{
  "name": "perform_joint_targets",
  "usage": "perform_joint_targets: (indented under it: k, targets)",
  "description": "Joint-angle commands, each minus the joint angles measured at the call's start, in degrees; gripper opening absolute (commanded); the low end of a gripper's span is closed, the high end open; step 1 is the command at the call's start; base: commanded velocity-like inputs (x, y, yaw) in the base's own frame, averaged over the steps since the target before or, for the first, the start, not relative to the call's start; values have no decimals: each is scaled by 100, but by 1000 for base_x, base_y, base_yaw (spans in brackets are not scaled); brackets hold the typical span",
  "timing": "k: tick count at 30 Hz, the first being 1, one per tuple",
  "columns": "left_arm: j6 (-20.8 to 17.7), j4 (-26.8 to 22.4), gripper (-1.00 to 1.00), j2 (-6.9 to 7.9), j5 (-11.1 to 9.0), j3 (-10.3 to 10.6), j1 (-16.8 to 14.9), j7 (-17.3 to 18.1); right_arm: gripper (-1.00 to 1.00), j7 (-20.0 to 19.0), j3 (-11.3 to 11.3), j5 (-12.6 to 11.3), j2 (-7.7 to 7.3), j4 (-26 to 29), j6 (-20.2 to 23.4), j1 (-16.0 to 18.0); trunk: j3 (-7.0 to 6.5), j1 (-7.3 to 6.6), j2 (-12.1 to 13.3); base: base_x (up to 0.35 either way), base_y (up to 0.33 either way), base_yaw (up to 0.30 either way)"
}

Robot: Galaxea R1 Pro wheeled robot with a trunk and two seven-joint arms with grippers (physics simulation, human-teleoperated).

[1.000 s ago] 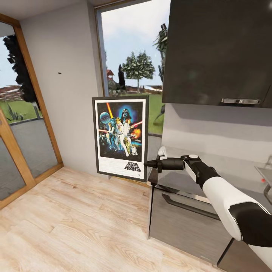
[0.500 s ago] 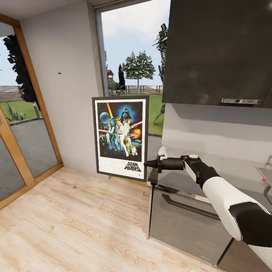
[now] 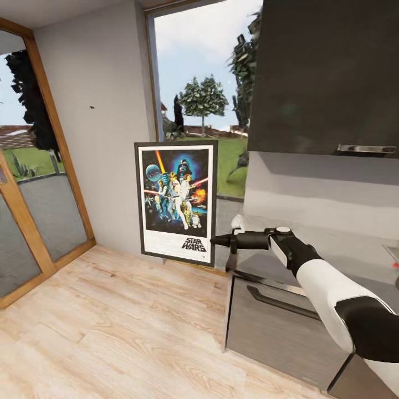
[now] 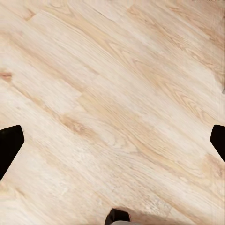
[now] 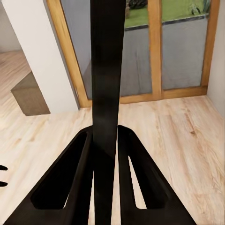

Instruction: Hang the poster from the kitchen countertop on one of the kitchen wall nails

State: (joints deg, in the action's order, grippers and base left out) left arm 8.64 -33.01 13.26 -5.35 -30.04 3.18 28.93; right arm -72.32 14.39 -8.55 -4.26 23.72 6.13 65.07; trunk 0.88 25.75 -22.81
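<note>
The Star Wars poster (image 3: 176, 202) hangs upright in the air, clear of the floor, in front of the window. My right gripper (image 3: 213, 240) is shut on its right edge near the bottom. In the right wrist view the poster (image 5: 107, 70) runs edge-on as a black strip between the two fingers (image 5: 70, 183). A wall nail (image 3: 91, 107) is a dark speck on the pale grey wall, up and to the left of the poster. The grey kitchen countertop (image 3: 354, 249) lies under and behind my right arm. My left gripper (image 4: 112, 143) is open over wooden floor.
A dark upper cabinet (image 3: 332, 72) hangs above the countertop, with an appliance front and handle (image 3: 277, 327) below it. A tall window (image 3: 202, 83) is behind the poster. A wood-framed glass door (image 3: 33, 183) closes off the left. Wooden floor (image 3: 111, 332) spreads out in front.
The whole head view has shifted: cabinet, window and nail sit slightly further right, so the camera moved. The poster and right arm keep their place in the picture.
</note>
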Motion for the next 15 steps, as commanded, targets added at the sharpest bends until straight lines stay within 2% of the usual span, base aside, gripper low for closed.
perform_joint_targets:
  k: [1, 8, 15]
  targets:
    - [-12, 4, 100, 1, -54, -2, -1, 34, -100, 26, 37, -66, 1, 1, 81, 6, 9, 4, -11, 5, 322, 0]
    - [-18, 5, 100, 1, -54, 3, -1, 34, -100, 217, 37, -74, 11, 1, 94, 6, 9, 4, -11, 20, 337, 0]
    - [-20, 5, 100, 7, -54, 0, -1, 34, -100, 237, 37, -81, 9, -1, 102, 6, 9, 4, -11, 126, 342, 0]
